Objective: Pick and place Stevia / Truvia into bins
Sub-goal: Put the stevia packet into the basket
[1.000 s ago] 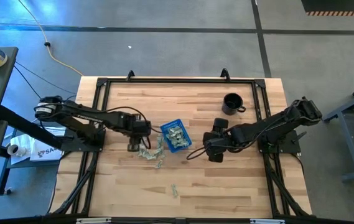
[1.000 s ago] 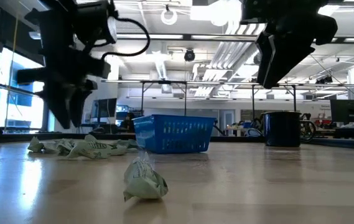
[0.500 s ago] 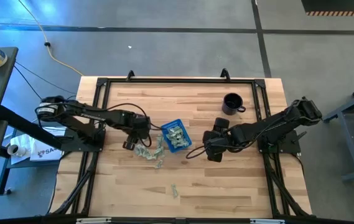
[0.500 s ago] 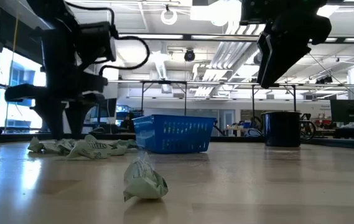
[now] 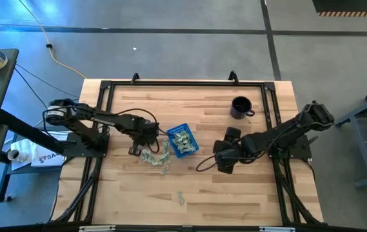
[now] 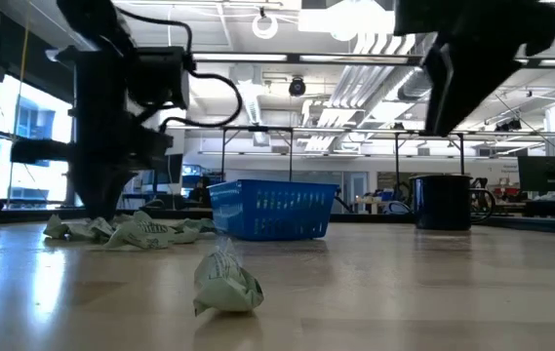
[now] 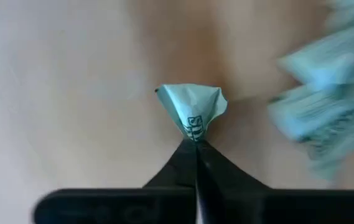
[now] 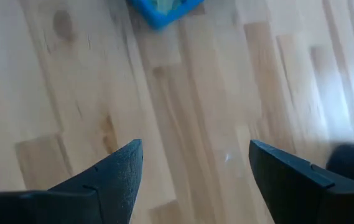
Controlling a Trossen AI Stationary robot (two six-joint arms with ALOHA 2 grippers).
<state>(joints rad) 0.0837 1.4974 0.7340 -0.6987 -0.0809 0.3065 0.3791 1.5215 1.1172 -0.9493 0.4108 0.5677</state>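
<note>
Wooden bench [image 5: 235,193] is carrying the blue bin [image 5: 182,140], part-filled, with loose packets [image 5: 155,156] just beside it. Left tool [image 7: 195,142] is pinching one packet [image 7: 191,107] at the pile, fingers together on it: pickup step. Next move likely calls for lifting and carrying it over the bin rim. Right tool [image 8: 195,163] is hovering apart, empty, beyond the bin. Mug [image 5: 240,107] is standing well clear; one stray packet [image 5: 180,196] is lying nearer the front edge.

black mug [image 5: 240,107] on the wooden table [image 5: 235,193], yellow cable [image 5: 53,48] on floor
</note>
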